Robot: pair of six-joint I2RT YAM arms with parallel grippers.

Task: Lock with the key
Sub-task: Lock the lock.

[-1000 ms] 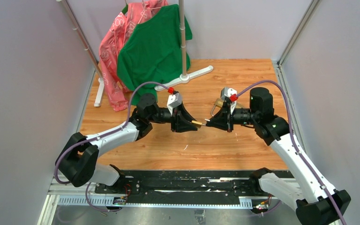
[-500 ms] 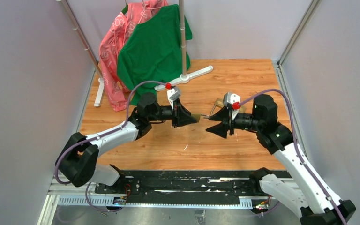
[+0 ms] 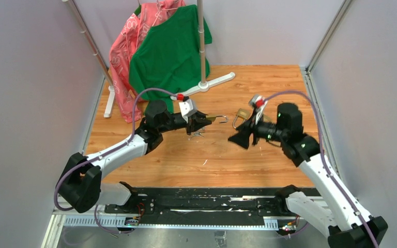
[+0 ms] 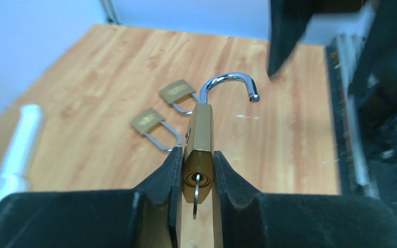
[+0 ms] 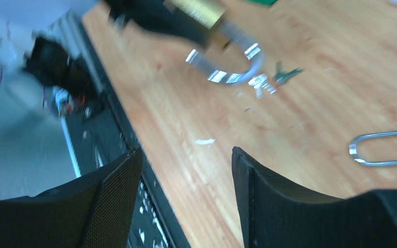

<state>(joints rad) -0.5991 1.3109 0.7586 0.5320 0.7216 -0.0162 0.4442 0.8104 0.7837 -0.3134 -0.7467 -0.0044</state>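
Still near the middle of the table, the right claw (image 3: 238, 138) now hangs close to the left one, jaws spread wide with nothing between them. The left claw (image 4: 196, 155) has swung its load away toward the rack (image 3: 201, 46).

That left claw is clamped tight on the brass body of a padlock (image 4: 199, 129), one finger on each side. The keyhole faces the wrist and the shackle (image 4: 228, 78) juts out ahead, sprung open. The key (image 4: 196, 192) sits in the keyhole, and other keys lie on the table below the claw. I'd guess the right claw seated it and let go. Gripping by the body leaves both keyhole and shackle free, which is likely the point, since the shackle is not yet pushed home.

Counting outward, there are two claws and three padlocks. One is held, while a second padlock (image 4: 177, 92) and a third padlock (image 4: 146, 121) lie near each other on the table (image 3: 279, 77), close to the right claw. There are several keys, though I cannot tell exactly how many. On the rack hang two garments, a green shirt (image 3: 170, 51) and a pink top (image 3: 129, 46).
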